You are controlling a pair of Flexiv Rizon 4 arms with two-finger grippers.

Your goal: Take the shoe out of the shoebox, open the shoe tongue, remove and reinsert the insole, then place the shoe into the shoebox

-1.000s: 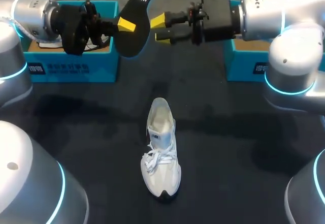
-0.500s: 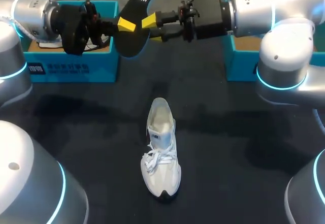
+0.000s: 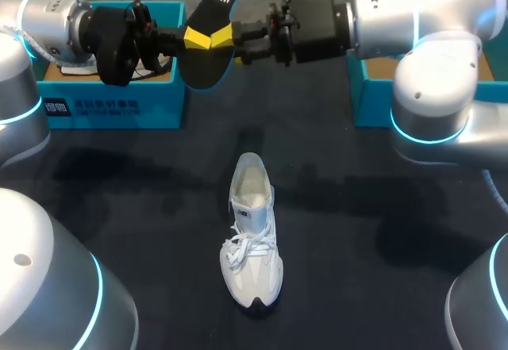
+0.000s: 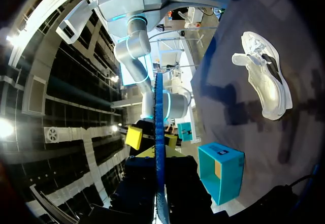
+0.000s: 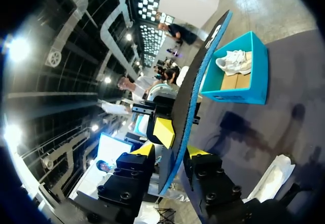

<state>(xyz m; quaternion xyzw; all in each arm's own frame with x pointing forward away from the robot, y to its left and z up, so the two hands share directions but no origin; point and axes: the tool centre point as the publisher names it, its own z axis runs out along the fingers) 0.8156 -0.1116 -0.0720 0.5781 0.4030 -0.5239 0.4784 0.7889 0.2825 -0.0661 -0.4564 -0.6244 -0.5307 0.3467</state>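
The black insole (image 3: pixel 208 44) hangs in the air above the table's far side, with my left gripper (image 3: pixel 197 38) shut on it. My right gripper (image 3: pixel 232 39) has come in from the other side. In the right wrist view the insole (image 5: pixel 195 82) stands edge-on between that gripper's (image 5: pixel 171 152) yellow fingertips (image 5: pixel 146 150), which stand close on both sides, still open. The left wrist view shows the insole (image 4: pixel 159 122) as a thin blue-edged line. The white shoe (image 3: pixel 254 247) lies alone mid-table, toe toward the near edge, and also shows in the wrist views (image 4: pixel 264 76) (image 5: pixel 277 178).
A teal shoebox (image 3: pixel 111 108) stands at the far left and holds another white shoe (image 5: pixel 233 61). A second teal box (image 3: pixel 377 96) stands at the far right, behind my right arm, and it is also in the left wrist view (image 4: pixel 221 170).
My right gripper has travelled left until its fingers straddle the insole, and they have narrowed. The left arm, the insole and the shoe have stayed put.
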